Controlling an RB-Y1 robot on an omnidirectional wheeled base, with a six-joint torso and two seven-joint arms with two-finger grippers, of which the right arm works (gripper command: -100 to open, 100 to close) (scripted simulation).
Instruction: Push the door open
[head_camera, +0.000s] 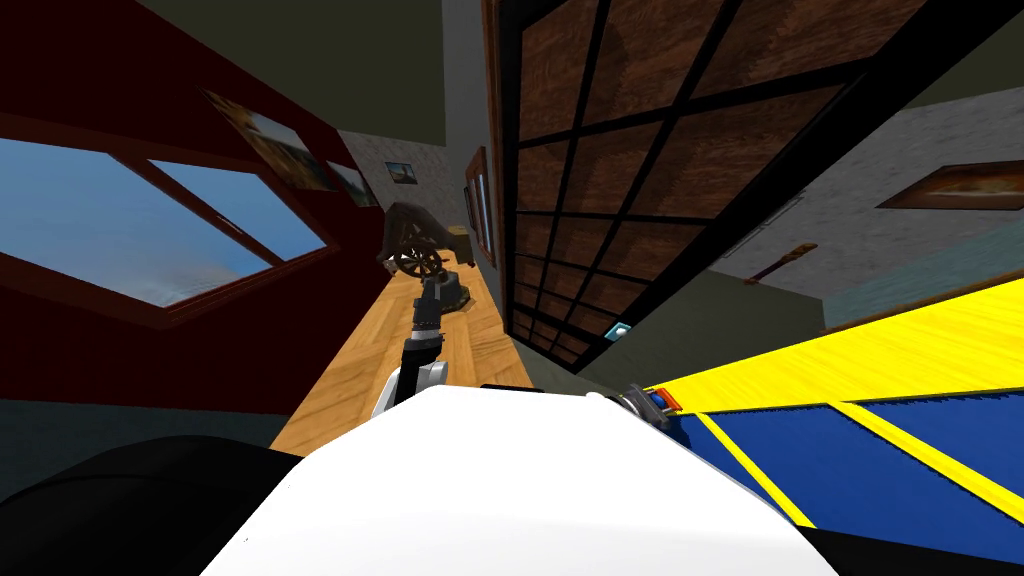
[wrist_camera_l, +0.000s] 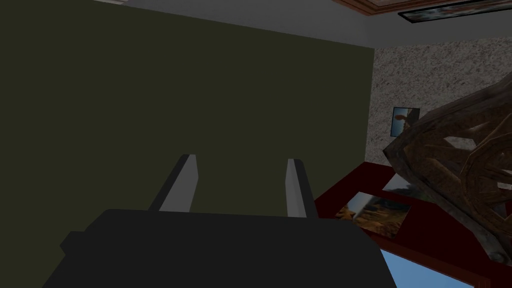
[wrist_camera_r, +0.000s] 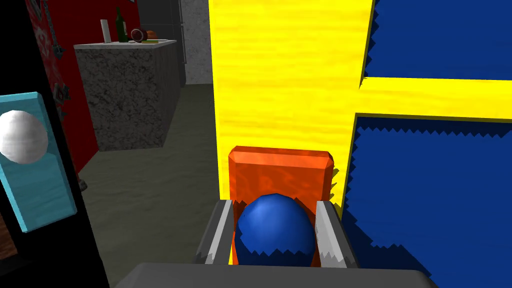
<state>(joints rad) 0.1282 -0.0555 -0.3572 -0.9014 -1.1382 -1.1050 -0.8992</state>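
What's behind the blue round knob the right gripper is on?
An orange rectangular backplate, fixed on the yellow-and-blue door. The blue round knob, clamped between the fingers of the right gripper, covers the plate's lower part.

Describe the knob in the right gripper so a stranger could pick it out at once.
Find the big yellow door with blue panels. Near its edge sits an orange rectangular plate, and on it the round blue knob, clasped by the right gripper. The other knob nearby is white, on a light blue plate.
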